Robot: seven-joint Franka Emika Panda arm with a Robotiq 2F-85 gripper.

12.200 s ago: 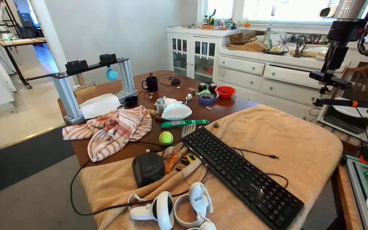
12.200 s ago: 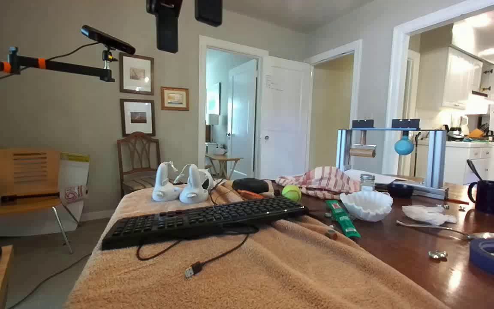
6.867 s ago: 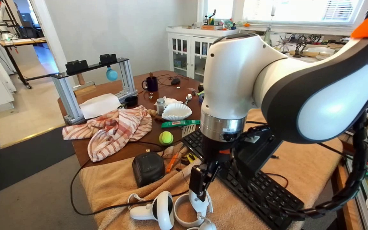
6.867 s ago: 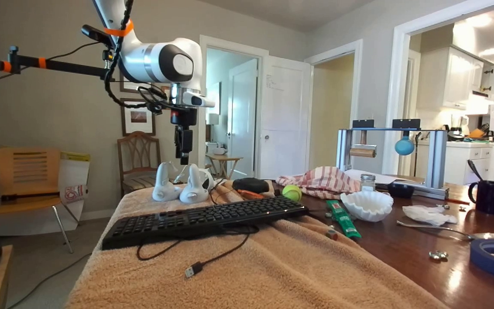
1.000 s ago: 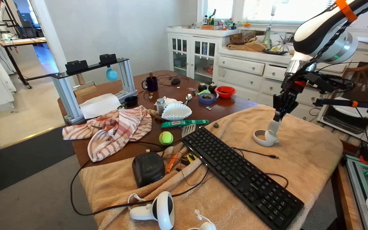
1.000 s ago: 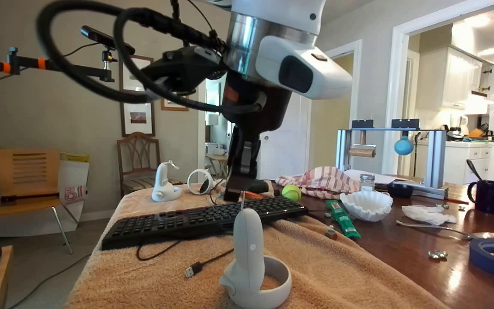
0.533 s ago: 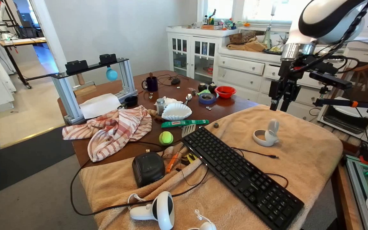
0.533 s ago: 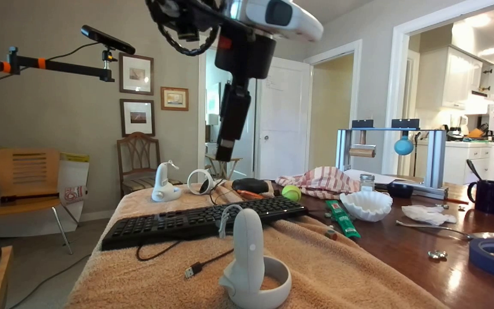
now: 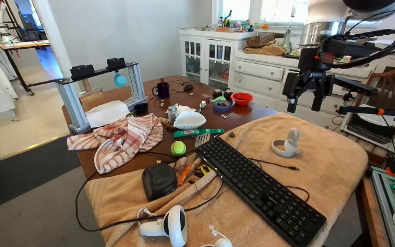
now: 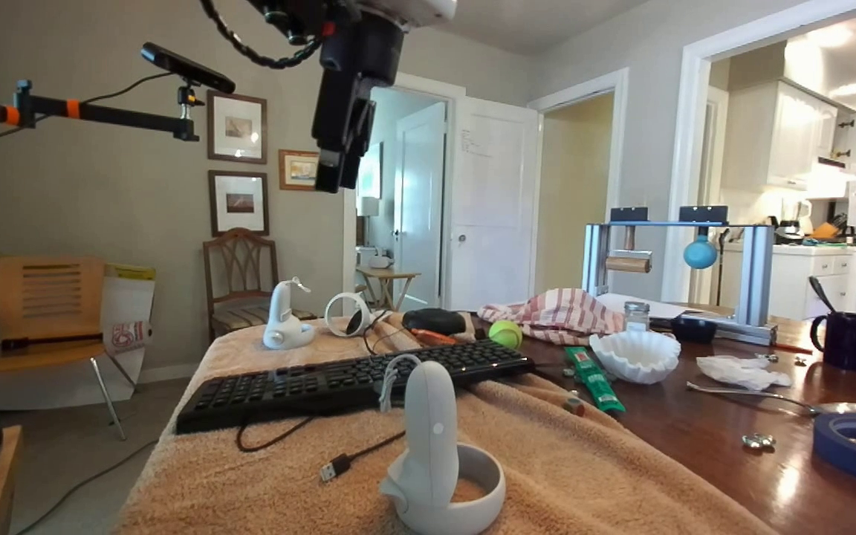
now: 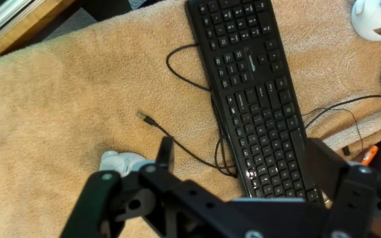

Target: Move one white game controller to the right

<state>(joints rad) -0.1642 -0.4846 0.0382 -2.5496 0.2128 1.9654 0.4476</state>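
A white game controller stands upright on the tan towel, beyond the keyboard; it shows in both exterior views [image 9: 290, 145] [image 10: 430, 438] and partly in the wrist view [image 11: 121, 162], where my gripper covers some of it. Its thin strap hangs beside the handle. My gripper [image 9: 303, 107] is open and empty in the air above and apart from that controller; it also shows high up in an exterior view [image 10: 336, 180] and in the wrist view [image 11: 243, 150]. A second white controller [image 9: 175, 224] and a third, cut off by the frame [image 9: 222, 243], stay on the keyboard's opposite side.
A black keyboard [image 9: 259, 188] lies across the towel [image 9: 334, 161], with a USB cable [image 10: 376, 449] beside it. A black case [image 9: 159, 181], tennis ball [image 9: 178, 148], white bowl [image 9: 189, 120], blue tape [image 9: 222, 106] and red bowl [image 9: 242, 98] are on the table. A camera arm [image 9: 369, 110] juts in.
The controller went from beside the others, across the keyboard, to its present place. Within the last second my gripper left its top, rose away and opened; the strap dropped beside the handle.
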